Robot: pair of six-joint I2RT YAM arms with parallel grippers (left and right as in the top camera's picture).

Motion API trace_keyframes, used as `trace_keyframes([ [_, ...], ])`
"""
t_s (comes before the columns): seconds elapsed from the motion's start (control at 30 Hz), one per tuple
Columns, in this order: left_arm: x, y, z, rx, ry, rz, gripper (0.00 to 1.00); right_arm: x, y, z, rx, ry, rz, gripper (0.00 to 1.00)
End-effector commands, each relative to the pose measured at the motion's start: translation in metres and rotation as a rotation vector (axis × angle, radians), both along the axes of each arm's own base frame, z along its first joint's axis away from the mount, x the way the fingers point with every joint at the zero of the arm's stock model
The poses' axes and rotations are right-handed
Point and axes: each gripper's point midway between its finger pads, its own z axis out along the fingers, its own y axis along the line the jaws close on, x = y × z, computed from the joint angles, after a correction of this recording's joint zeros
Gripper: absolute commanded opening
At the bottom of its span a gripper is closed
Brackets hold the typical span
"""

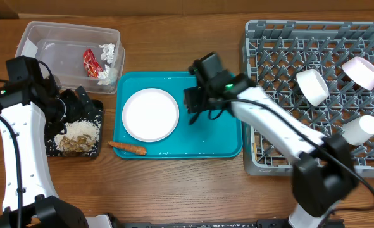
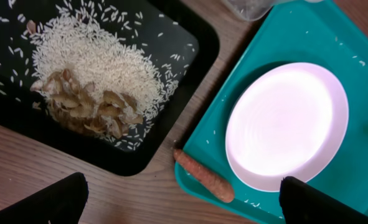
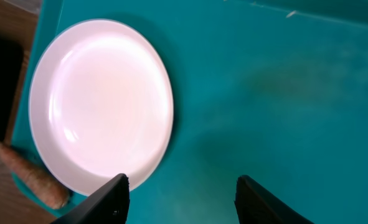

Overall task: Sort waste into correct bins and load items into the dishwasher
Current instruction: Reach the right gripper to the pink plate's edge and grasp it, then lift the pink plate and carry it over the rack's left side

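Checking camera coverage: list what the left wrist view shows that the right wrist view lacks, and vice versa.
Only left wrist: rice and beige scraps in the black tray, plus the open left gripper. Only right wrist: the open right gripper. Both: the white plate, the carrot piece and the teal tray.

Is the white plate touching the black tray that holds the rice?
Apart. The left wrist view shows teal tray surface and bare table between the plate and the black tray.
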Motion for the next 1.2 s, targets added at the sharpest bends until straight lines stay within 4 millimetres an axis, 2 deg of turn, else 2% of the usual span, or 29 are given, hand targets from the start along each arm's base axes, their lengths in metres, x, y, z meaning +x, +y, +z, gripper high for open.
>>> trace_keyframes([
  [0.0, -0.005, -0.004, -0.012, -0.024, 0.021, 0.011, 1.0, 0.002, 0.02, -0.021, -0.031, -0.003, -0.042, 0.57],
  [0.13, -0.007, -0.006, -0.019, -0.033, 0.033, 0.01, 1.0, 0.002, 0.031, -0.046, -0.073, -0.012, -0.052, 0.56],
  [0.3, -0.007, -0.006, -0.02, -0.036, 0.032, 0.009, 1.0, -0.002, 0.036, -0.075, -0.097, 0.029, -0.057, 0.48],
  [0.43, -0.007, -0.006, -0.02, -0.036, 0.032, 0.009, 1.0, -0.004, 0.033, -0.092, -0.116, 0.064, -0.078, 0.38],
  [0.53, -0.007, -0.006, -0.02, -0.035, 0.032, 0.009, 1.0, -0.004, 0.031, -0.097, -0.133, 0.065, -0.083, 0.26],
  [0.63, -0.007, -0.006, -0.02, -0.036, 0.032, 0.009, 1.0, -0.001, 0.023, -0.097, -0.173, 0.045, -0.102, 0.15],
  [0.73, -0.007, -0.006, -0.02, -0.036, 0.032, 0.009, 1.0, 0.003, 0.004, -0.099, -0.247, 0.03, -0.142, 0.06],
  [0.83, -0.007, -0.006, -0.02, -0.036, 0.032, 0.009, 1.0, 0.008, -0.016, -0.097, -0.307, 0.02, -0.18, 0.04],
  [0.9, -0.007, -0.006, -0.02, -0.036, 0.032, 0.009, 1.0, 0.013, -0.029, -0.09, -0.327, 0.009, -0.205, 0.04],
  [1.0, -0.007, -0.006, -0.02, -0.036, 0.032, 0.009, 1.0, 0.023, -0.044, -0.061, -0.32, -0.032, -0.2, 0.04],
  [1.13, -0.007, -0.006, -0.02, -0.035, 0.031, 0.009, 1.0, 0.036, -0.061, -0.001, -0.29, -0.157, -0.188, 0.04],
  [1.17, -0.007, -0.006, -0.02, -0.036, 0.032, 0.009, 1.0, 0.04, -0.069, 0.019, -0.284, -0.203, -0.218, 0.04],
])
